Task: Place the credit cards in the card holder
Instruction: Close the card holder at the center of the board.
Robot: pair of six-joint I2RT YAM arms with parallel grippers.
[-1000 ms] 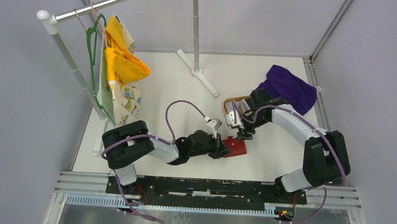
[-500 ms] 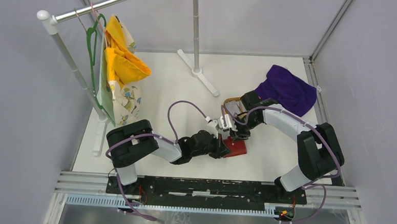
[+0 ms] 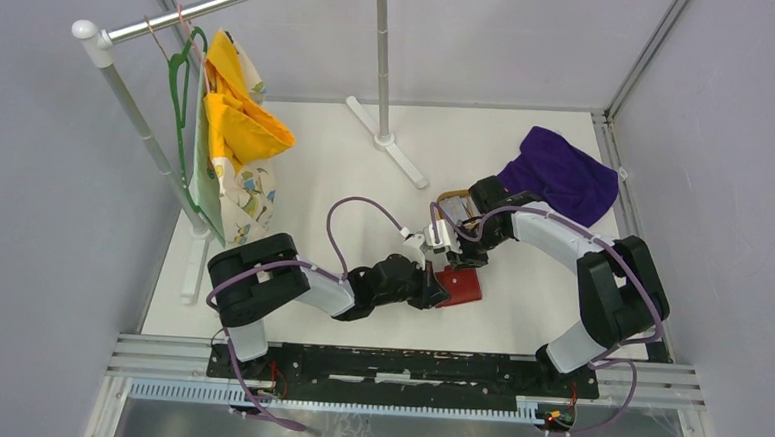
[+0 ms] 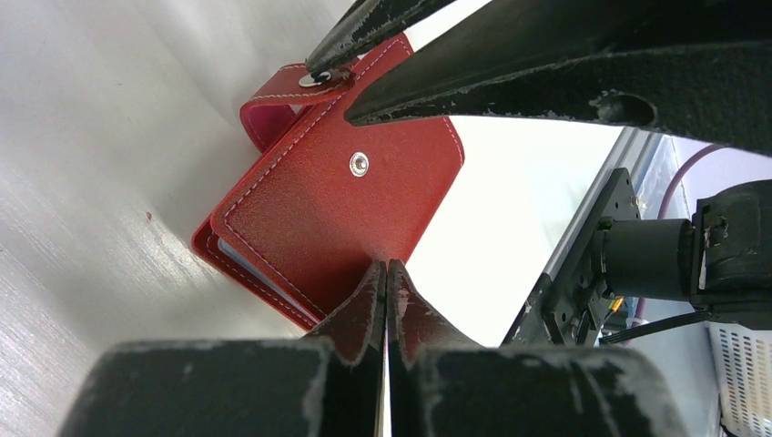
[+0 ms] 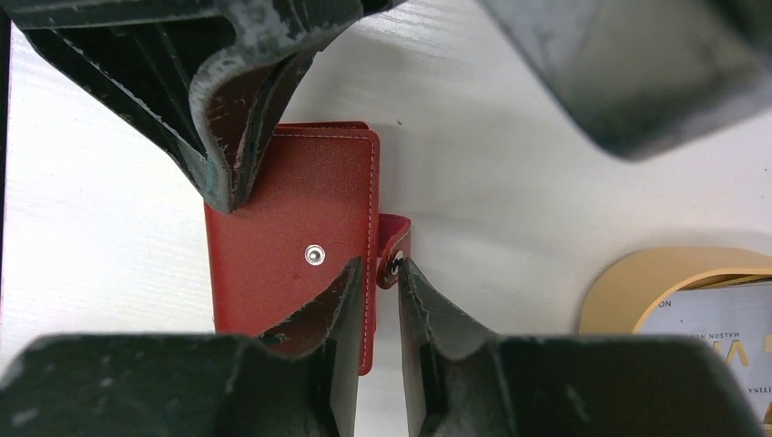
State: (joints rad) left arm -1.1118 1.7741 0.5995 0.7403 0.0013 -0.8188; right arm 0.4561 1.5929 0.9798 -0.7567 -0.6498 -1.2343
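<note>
The red card holder (image 3: 463, 287) lies closed on the white table, its snap tab (image 5: 393, 250) undone and curled up. A pale card edge (image 4: 244, 262) shows inside it. My left gripper (image 4: 387, 269) is shut and empty, its tips pressing on the holder's (image 4: 337, 209) near edge. My right gripper (image 5: 376, 270) is narrowly open. One finger lies over the holder's (image 5: 282, 218) cover and the other touches the tab. A pale blue card (image 5: 719, 341) lies in the tan tray (image 5: 628, 282). The other cards are hidden.
The tan oval tray (image 3: 455, 196) sits just behind the right gripper (image 3: 452, 254), mostly covered by the arm. A purple cloth (image 3: 561, 173) lies at the back right. A clothes rack with a base foot (image 3: 392, 144) and hanging yellow cloth (image 3: 234, 110) stands at the left and back.
My right gripper has moved down over the holder's tab side. The left gripper has stayed on the holder.
</note>
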